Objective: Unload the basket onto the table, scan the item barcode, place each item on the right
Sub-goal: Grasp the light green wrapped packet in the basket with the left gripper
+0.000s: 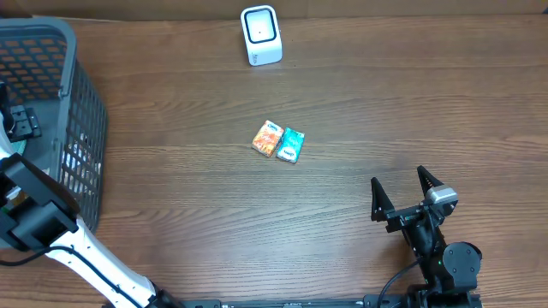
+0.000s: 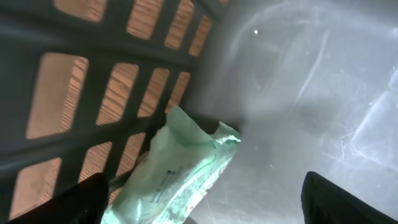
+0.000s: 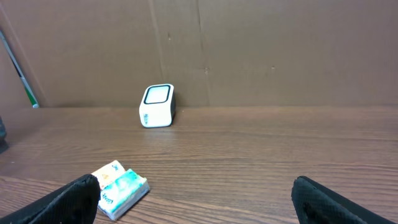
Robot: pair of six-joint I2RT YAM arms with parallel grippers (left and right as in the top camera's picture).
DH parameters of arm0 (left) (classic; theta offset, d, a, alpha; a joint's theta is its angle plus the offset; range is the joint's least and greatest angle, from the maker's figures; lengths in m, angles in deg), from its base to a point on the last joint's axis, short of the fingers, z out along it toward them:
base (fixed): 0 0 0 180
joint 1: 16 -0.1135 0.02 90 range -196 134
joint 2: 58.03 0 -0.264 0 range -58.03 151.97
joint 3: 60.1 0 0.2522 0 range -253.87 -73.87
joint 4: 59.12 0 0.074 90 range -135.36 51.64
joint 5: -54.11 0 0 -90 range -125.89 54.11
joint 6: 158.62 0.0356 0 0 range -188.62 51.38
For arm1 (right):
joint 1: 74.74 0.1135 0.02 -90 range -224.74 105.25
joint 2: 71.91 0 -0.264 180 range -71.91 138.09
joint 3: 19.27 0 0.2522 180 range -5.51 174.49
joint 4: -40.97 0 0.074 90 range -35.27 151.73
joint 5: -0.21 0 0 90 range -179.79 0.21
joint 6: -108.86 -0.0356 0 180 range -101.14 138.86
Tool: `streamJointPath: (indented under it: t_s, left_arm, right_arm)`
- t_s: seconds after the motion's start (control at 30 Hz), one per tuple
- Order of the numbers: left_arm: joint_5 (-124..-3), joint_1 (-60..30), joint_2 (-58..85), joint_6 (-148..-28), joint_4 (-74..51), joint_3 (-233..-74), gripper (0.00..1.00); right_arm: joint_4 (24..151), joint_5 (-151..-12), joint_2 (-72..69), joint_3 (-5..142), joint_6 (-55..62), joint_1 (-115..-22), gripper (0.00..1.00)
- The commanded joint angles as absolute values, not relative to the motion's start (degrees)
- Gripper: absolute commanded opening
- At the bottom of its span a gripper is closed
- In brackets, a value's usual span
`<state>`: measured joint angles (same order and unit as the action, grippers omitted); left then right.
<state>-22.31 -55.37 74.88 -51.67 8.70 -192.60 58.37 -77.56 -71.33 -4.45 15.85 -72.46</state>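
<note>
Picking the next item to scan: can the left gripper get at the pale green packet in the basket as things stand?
Probably yes. The left gripper is inside the basket, jaws open, and the pale green packet lies just ahead between its fingers, against the slatted wall, nothing covering it.

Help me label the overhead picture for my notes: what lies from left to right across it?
The basket → orange packet → teal packet → right end effector. Omitted: scanner, overlapping the packets.
</note>
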Motion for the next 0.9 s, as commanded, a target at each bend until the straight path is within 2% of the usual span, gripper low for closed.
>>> streamJointPath:
  t_s: [0.0, 0.1, 0.33, 0.53, 0.6, 0.63, 0.73, 0.77, 0.87]
  left_arm:
    - [-21.87, -56.82, 75.75, -50.6, 7.74, -192.82, 0.84]
    - [-23.88, -56.97, 75.82, -50.58, 7.61, -192.21, 0.79]
    - [-23.81, -56.95, 75.82, -50.56, 3.56, -185.74, 0.78]
    - [-23.73, -56.9, 75.84, -50.56, 1.31, -180.91, 0.7]
    - [-23.73, -56.9, 75.82, -50.58, 1.2, -180.84, 0.62]
    - [-23.7, -56.9, 75.82, -50.58, 0.98, -180.84, 0.54]
    - [-23.68, -56.77, 75.82, -50.58, 0.79, -180.91, 0.17]
    - [-23.7, -56.73, 75.82, -50.6, 0.83, -180.95, 0.09]
    - [-23.42, -56.38, 75.77, -50.62, 1.18, -180.98, 0.04]
  right_arm:
    - [58.06, -77.23, -71.74, -5.08, 15.64, -72.22, 1.0]
    - [58.06, -77.25, -71.74, -5.06, 15.64, -72.22, 1.0]
    - [58.06, -77.25, -71.74, -5.06, 15.64, -72.22, 1.0]
    - [58.06, -77.25, -71.74, -5.06, 15.64, -72.22, 1.0]
    - [58.08, -77.25, -71.74, -5.06, 15.64, -72.22, 1.0]
    - [58.06, -77.25, -71.74, -5.06, 15.64, -72.22, 1.0]
    - [58.06, -77.25, -71.74, -5.08, 15.64, -72.22, 1.0]
    - [58.06, -77.25, -71.74, -5.06, 15.64, -72.22, 1.0]
    - [58.08, -77.25, -71.74, -5.06, 15.64, -72.22, 1.0]
